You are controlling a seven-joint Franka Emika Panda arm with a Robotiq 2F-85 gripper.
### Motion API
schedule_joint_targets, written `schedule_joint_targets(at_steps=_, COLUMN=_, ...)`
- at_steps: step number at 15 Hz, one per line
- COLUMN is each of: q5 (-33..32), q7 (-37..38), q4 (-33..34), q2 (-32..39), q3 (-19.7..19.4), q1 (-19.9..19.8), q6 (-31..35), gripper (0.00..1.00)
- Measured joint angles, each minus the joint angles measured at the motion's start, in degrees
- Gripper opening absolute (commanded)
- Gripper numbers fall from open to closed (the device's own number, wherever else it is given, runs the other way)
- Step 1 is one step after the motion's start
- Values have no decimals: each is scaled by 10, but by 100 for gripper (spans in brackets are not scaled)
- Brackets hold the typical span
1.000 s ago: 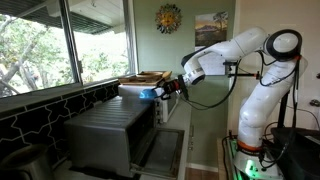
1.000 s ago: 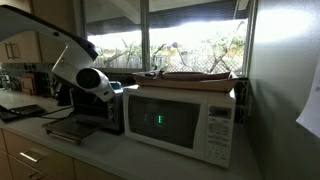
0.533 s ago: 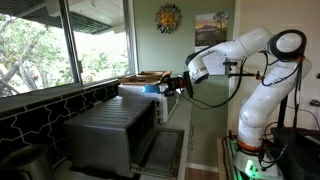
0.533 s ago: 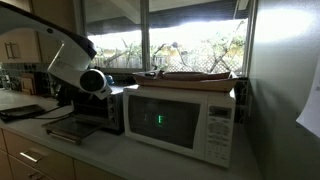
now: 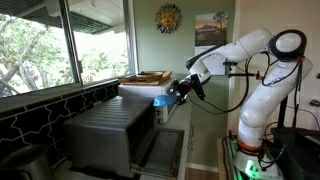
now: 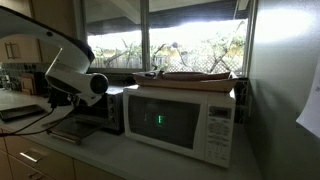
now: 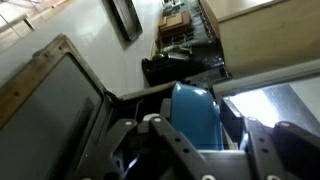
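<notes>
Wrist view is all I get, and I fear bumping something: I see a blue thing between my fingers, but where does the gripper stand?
Observer: The gripper, shut on the blue thing, hangs in front of the toaster oven, above its dropped door.
Operator: Anything beside that oven?
Observer: A white microwave stands right next to it, a green glow reflected in its door.
Operator: And on top of that?
Observer: A flat brown tray lies on the microwave.

Microwave (image 6: pixel 185 122), wooden tray (image 6: pixel 197 75) atop; sun ornament (image 5: pixel 168 18) on wall.
</notes>
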Motion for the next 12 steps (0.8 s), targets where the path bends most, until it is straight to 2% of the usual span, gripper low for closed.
schedule_joint_targets(at_steps=1, q5=-19, q7=2, q4=0, q2=0, q3=0, q1=0, q6=-19, gripper=27)
schedule_joint_targets(at_steps=2, q5=-35, q7=3, q4=0, q2=1, q3=1, q1=0, q6=-35, gripper=52)
schedule_joint_targets(at_steps=6, q5=-54, q7=3, q4=1, q2=5, q3=8, q1=0, q6=-42, gripper=52)
schedule_joint_targets(at_steps=7, q5=-55, q7=3, q4=1, q2=6, q3=8, q1=0, q6=-42, gripper=27)
schedule_joint_targets(at_steps=12, q5=-55, q7=-2, q4=2, q2=21, q3=12, q1=6, q6=-44, gripper=27)
